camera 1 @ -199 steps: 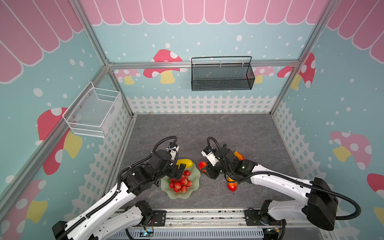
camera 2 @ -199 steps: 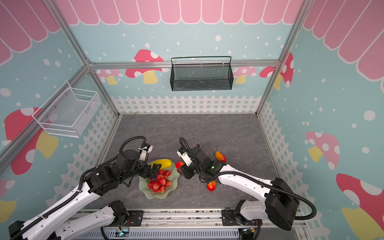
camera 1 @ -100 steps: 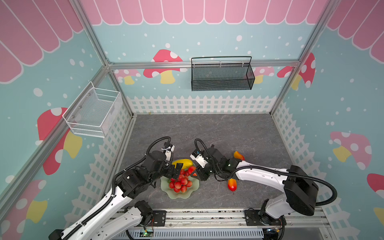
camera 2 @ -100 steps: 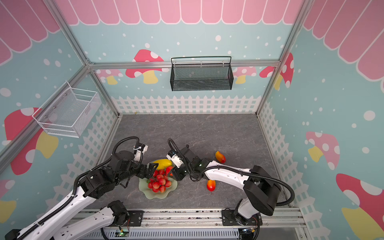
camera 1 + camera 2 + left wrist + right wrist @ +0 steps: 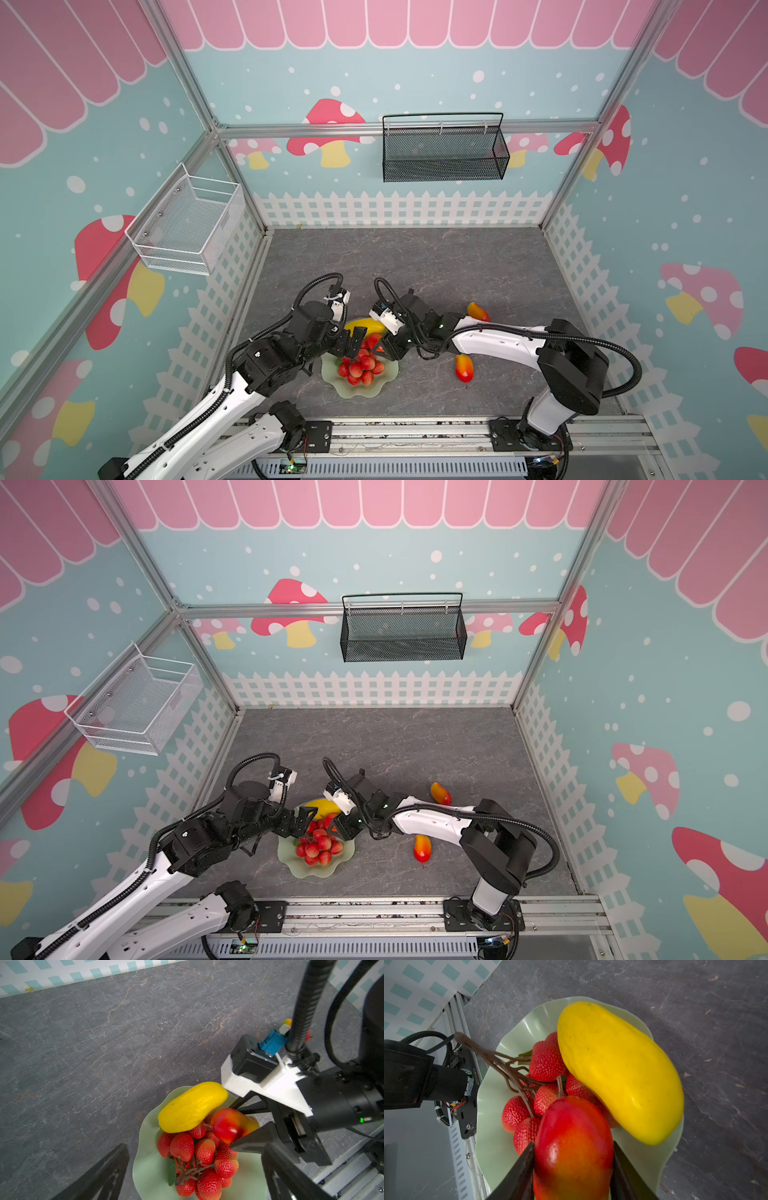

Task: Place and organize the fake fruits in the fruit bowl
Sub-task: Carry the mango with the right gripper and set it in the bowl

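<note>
The pale green fruit bowl [image 5: 362,390] [image 5: 316,871] holds the yellow oblong fruit [image 5: 366,325] [image 5: 618,1072] along its far side and the bunch of red berries [image 5: 360,368] [image 5: 199,1157] in the middle. My right gripper [image 5: 380,351] [image 5: 573,1144] is shut on a red-to-yellow mango [image 5: 573,1142] [image 5: 228,1124], which hangs over the bowl's right side against the berries. My left gripper [image 5: 353,338] [image 5: 196,1147] stands open over the bowl's left side, its fingers well above the berries without touching them.
Two more mangoes lie on the grey floor right of the bowl, one far [image 5: 478,311] and one near [image 5: 464,368]. A black mesh basket [image 5: 442,156] hangs on the back wall and a white one [image 5: 189,226] on the left wall.
My right gripper has carried the mango leftward from beside the bowl to over its right side. My left gripper has stayed open above the berries.
</note>
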{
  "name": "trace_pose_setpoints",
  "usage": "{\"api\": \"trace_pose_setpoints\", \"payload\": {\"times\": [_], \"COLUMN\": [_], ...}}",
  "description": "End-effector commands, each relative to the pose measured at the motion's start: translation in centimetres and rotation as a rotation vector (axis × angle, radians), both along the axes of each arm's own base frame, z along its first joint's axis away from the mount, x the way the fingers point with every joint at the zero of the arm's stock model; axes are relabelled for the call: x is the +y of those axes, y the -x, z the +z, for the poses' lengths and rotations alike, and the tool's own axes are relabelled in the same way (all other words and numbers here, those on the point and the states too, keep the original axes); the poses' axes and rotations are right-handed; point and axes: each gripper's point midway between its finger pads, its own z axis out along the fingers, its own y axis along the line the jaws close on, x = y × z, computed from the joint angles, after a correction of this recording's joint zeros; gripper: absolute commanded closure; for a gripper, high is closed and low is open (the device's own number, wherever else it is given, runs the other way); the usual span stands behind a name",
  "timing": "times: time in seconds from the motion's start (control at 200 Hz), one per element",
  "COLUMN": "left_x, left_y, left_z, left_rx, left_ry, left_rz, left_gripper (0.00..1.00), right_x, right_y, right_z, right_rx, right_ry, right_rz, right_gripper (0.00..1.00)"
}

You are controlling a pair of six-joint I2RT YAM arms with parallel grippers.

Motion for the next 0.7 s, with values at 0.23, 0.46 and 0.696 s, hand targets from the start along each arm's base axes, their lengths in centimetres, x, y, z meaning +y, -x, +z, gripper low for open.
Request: {"api": "trace_pose_setpoints", "payload": {"times": [0.23,0.46,0.696], "left_x": [0.1,-0.2,-0.5], "left_y": [0.2,0.4,0.5], "left_z": [-0.7,-0.8,-1.0], "left_rx": [0.019,0.028,0.039], "left_ry": [0.014,0.022,0.027], "left_rz": [0.0,-0.012,-0.029], "left_gripper": [0.0,0.0,0.0], "right_x": [-0.7,-1.0,-2.0], "right_y": [0.0,0.0,-0.5], "right_z": [-1.7,-1.5,0.5], "right_rx": [0.012,-0.001,-0.05], "right_ry": [0.116,0.127,0.127], "right_rz": [0.005,0.0,-0.044], "right_gripper": [0.49,0.36,0.29]}}
